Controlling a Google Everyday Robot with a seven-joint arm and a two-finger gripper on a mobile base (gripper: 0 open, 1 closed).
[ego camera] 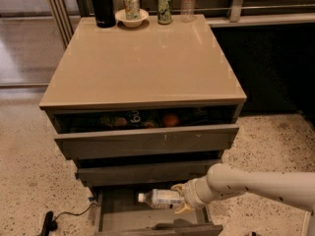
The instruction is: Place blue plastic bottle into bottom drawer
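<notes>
"Where's the gripper from where you stand?"

"Low down at the front of the cabinet (142,68). The arm (256,181) reaches in from the right, and the gripper (178,199) sits over the open bottom drawer (118,215), toward its right side."

"Has it got hold of anything?"

"Yes, the blue plastic bottle (158,197). The fingers (181,210) are clamped on the bottle's base end, one above and one below. The bottle lies on its side with the white cap pointing left."

"So is it down in the drawer?"

"It's inside the drawer's opening, just under the front of the middle drawer (147,172). Whether it touches the grey drawer floor, I cannot tell."

"And the other drawers?"

"The middle drawer is out a little. The top drawer (147,140) stands out further, with fruit showing in the gap, including an orange piece (171,119)."

"What's on top?"

"Along the back edge there's a black flask (102,4), a white bowl (132,19) with a can standing in it, a second can (165,8) and a clear water bottle (187,1). A dark cable (49,222) lies on the speckled floor at the left."
</notes>
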